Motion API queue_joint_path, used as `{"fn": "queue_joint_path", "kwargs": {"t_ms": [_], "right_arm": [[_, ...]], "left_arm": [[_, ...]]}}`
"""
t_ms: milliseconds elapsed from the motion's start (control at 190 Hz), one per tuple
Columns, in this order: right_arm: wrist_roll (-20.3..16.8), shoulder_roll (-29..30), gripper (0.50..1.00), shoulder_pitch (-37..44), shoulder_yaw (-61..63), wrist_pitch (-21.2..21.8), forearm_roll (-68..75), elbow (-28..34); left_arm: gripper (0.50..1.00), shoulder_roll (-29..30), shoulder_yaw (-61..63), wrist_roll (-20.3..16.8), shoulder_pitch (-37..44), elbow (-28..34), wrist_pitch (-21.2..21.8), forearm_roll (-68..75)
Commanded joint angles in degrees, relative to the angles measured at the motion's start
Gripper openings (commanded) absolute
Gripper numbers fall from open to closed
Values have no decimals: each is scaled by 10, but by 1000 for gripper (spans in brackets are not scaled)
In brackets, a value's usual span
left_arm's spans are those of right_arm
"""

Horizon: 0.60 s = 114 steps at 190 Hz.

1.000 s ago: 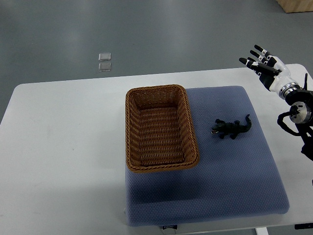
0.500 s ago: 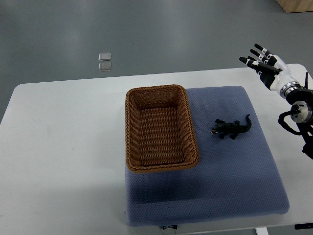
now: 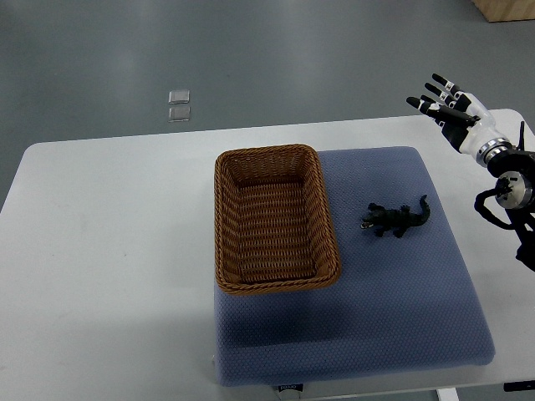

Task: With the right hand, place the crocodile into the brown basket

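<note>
right hand [image 3: 452, 113] empty, fingers spread wide; crocodile [image 3: 394, 220] sits at its 7 o'clock on the blue mat [image 3: 401, 317], long axis 8-to-2, head toward brown basket [image 3: 220, 217] at 9.

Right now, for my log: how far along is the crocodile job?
Nothing is done yet: the brown basket is empty. In hand: nothing; the right hand hovers open, well apart from the crocodile. Left: reach, grasp it off the blue mat beside the basket, and place it.
</note>
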Motion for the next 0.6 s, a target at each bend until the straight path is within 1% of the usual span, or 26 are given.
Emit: {"fn": "queue_joint_path", "kwargs": {"t_ms": [0, 95, 216, 331, 410, 531, 594], "right_arm": [[8, -2, 950, 1, 0, 0, 0, 0], [18, -14, 952, 0, -1, 3, 0, 0], [27, -28, 952, -3, 0, 35, -1, 0], [35, -37, 950, -4, -1, 38, -6, 2], [42, -45, 950, -6, -2, 49, -10, 4], [43, -53, 952, -6, -8, 69, -11, 4], [44, -58, 952, -5, -22, 72, -11, 5]], "left_arm": [[1000, 0, 0, 0, 0, 1, 1, 0], [1000, 0, 0, 0, 0, 0, 1, 0], [1000, 0, 0, 1, 0, 1, 0, 0], [1000, 0, 0, 0, 0, 0, 0, 0], [1000, 0, 0, 0, 0, 1, 1, 0], [1000, 0, 1, 0, 0, 0, 0, 0], [1000, 0, 0, 1, 0, 0, 0, 0]]}}
